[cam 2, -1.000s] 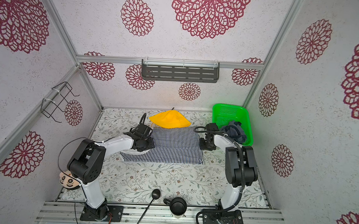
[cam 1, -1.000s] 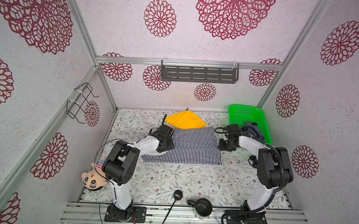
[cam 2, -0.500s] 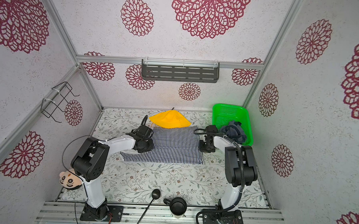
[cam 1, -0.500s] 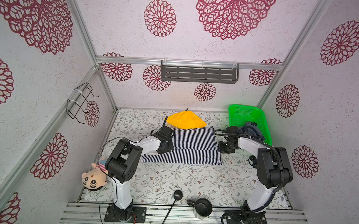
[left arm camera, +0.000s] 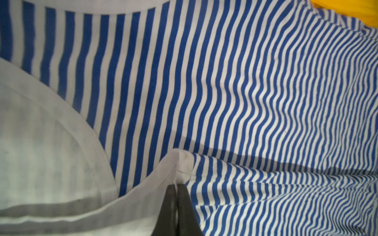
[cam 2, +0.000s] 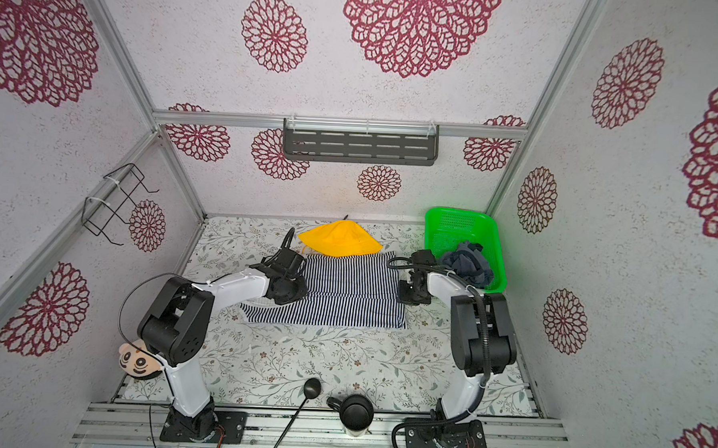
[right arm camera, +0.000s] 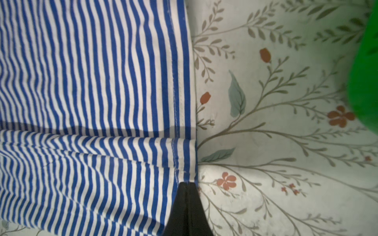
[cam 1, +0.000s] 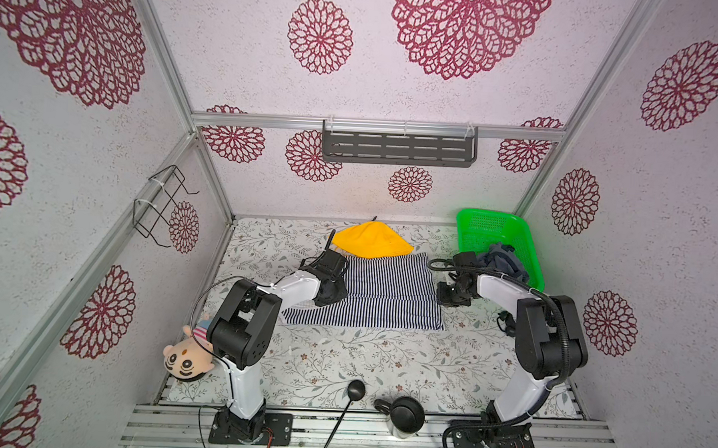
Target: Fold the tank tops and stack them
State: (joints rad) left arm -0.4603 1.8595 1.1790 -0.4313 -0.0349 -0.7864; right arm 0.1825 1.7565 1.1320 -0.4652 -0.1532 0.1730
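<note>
Left gripper (left arm camera: 177, 186) pinching striped tank top (left arm camera: 245, 81) (white trim), right gripper (right arm camera: 187, 185) pinching hem

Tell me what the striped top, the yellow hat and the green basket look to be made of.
The striped tank top: soft matte knit, probably cotton jersey; it ripples and folds, with stitched hems. The yellow hat: matte woven cloth, likely; it lies limp in a soft cone. The green basket: smooth moulded plastic; rigid walls pierced with a fine grid.
</note>
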